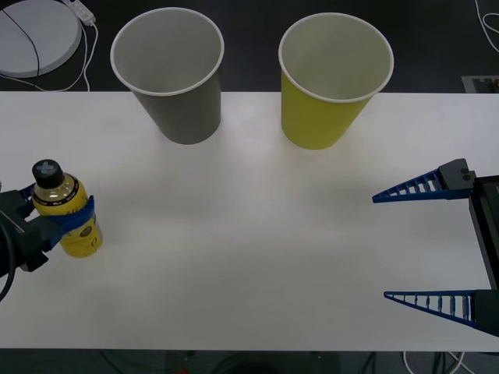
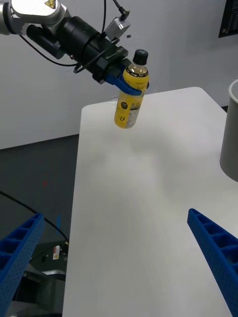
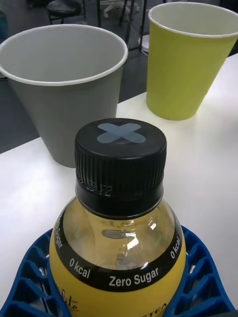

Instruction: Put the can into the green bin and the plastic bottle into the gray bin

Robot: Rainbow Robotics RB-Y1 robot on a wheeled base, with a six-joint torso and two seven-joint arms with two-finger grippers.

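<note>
Blue ribbed fingers of the left pincer [image 1: 62, 214] are clamped around the plastic bottle [image 1: 66, 209], holding it upright above the left side of the white tabletop [image 1: 249, 249]. The gray bin [image 1: 170, 72] and the green bin [image 1: 334, 78] stand side by side at the far edge. The right pincer [image 1: 427, 245] hovers at the right side with fingers wide apart.

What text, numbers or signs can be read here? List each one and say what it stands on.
"Zero Sugar": black band on the plastic bottle, held in the left hand.
"0 kcal": same band, to either side.
A gray X mark: on top of the bottle's black cap.
Raised characters on the cap's lower ring: too faint to read.
Print on the small dark oval below the neck, and the label print lower down: too small to read.
</note>
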